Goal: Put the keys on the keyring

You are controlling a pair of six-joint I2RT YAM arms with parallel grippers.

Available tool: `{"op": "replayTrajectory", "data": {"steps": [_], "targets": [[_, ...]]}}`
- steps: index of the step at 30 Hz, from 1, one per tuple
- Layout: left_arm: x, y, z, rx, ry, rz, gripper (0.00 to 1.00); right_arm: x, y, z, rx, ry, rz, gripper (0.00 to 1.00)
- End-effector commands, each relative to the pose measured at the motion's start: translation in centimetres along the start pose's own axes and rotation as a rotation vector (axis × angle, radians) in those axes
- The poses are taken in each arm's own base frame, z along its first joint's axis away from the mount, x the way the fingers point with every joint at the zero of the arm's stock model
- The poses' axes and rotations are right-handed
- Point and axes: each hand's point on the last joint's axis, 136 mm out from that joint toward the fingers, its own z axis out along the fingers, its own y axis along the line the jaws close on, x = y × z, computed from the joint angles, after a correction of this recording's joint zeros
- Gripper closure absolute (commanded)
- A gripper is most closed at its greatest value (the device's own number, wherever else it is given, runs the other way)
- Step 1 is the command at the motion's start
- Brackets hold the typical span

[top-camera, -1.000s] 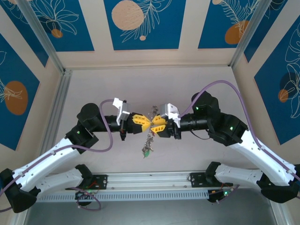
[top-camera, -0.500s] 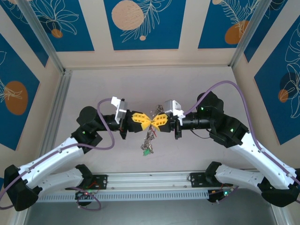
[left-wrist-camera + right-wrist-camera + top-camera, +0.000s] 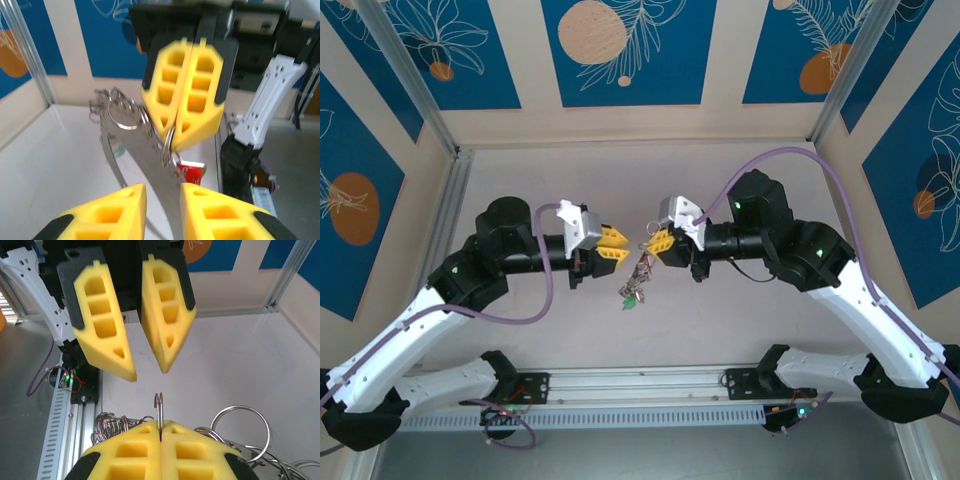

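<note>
Right tool (image 3: 653, 245) is pressed together on a loop of the keyring (image 3: 159, 409), pretty much dead centre in the overhead view. The rest of the rings and the keys (image 3: 631, 296) dangle below it, above the table (image 3: 740, 330). Left tool (image 3: 617, 250) faces it just to the left, fingers spread a bit, not gripping anything. From the left wrist camera, a red key (image 3: 192, 172) hangs under the right tool's tips.
</note>
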Motion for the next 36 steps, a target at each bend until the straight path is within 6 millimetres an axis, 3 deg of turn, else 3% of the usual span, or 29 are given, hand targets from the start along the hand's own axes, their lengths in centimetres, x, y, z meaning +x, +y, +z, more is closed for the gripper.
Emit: {"op": "replayTrajectory", "data": {"steps": [1, 10, 27, 34, 36], "targets": [[2.0, -0.3, 0.1, 0.011, 0.100, 0.035, 0.76, -0.2, 0.6, -0.4, -0.026, 0.028, -0.018, 1.00], [0.9, -1.2, 0.1, 0.053, 0.057, 0.051, 0.75, 0.1, 0.7, 0.9, -0.091, 0.094, 0.029, 1.00], [0.0, -1.5, 0.8, 0.090, -0.003, 0.043, 0.75, -0.4, 2.1, 1.6, -0.185, 0.059, 0.026, 1.00], [0.2, -1.4, 1.1, 0.093, -0.004, 0.034, 0.82, -0.7, 2.4, 1.5, -0.208, 0.033, 0.021, 1.00], [0.3, -1.3, 1.2, 0.091, -0.004, 0.030, 0.88, -0.8, 2.5, 1.5, -0.210, 0.028, 0.018, 1.00]]}}
